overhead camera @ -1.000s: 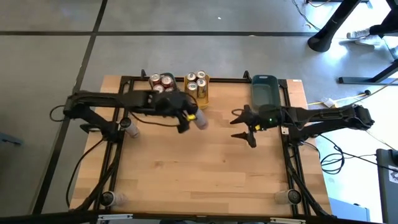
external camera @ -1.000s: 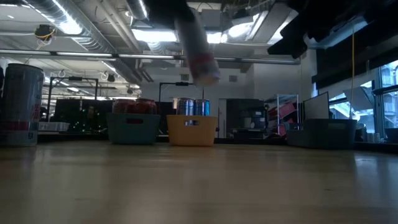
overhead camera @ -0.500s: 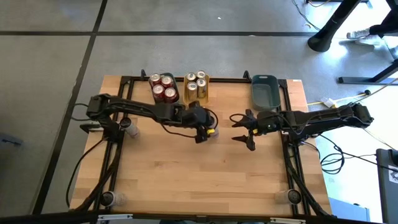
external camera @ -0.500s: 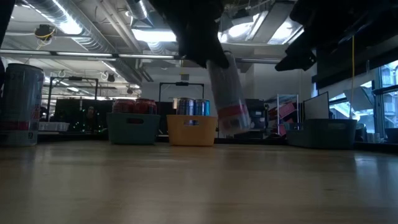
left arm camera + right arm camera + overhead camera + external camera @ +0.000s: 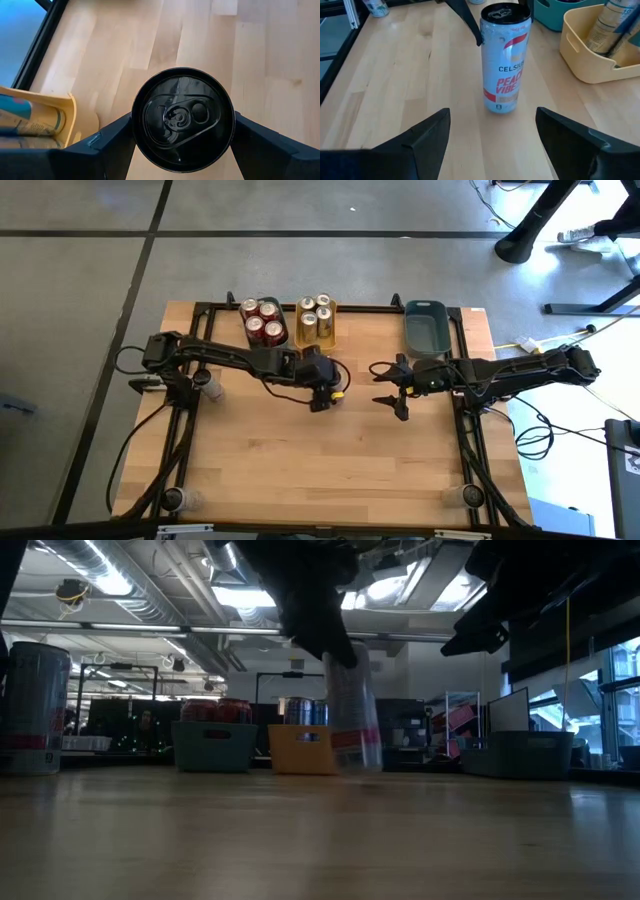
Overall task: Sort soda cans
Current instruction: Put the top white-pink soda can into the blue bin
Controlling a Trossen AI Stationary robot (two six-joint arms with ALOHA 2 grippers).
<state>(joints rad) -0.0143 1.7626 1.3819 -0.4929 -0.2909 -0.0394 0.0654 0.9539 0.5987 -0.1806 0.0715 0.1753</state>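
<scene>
Far left of the table (image 5: 330, 480), two tall cans stand by the left frame rail, one seen large at the left edge of the low view. Along the far edge, the teal tray (image 5: 264, 340) holds four red cans (image 5: 262, 318); just right of it but not touching it, the yellow tray (image 5: 329, 330) holds gold cans (image 5: 316, 312), four tops counted from above. The left arm reaches from the left side across to the table's middle, just near of these two trays. Left gripper (image 5: 327, 388) is clamped on a slim pale Celsius can (image 5: 504, 57) with red lettering, one finger (image 5: 107, 145) pressed against each side just under the rim; the dark top with pull tab (image 5: 183, 118) faces the left wrist camera. Can is upright in the right wrist view, with its base at the wood; whether it bears full weight on the table cannot be confirmed. In the low view the can (image 5: 352, 710) overlaps the yellow tray's right end. To the right, well apart from the can, the right gripper (image 5: 388, 388) hovers with fingers (image 5: 415, 140) spread wide, pointing left at the can, nothing between them. Far right corner: grey-blue tray (image 5: 425, 325), contents not discernible from above.
</scene>
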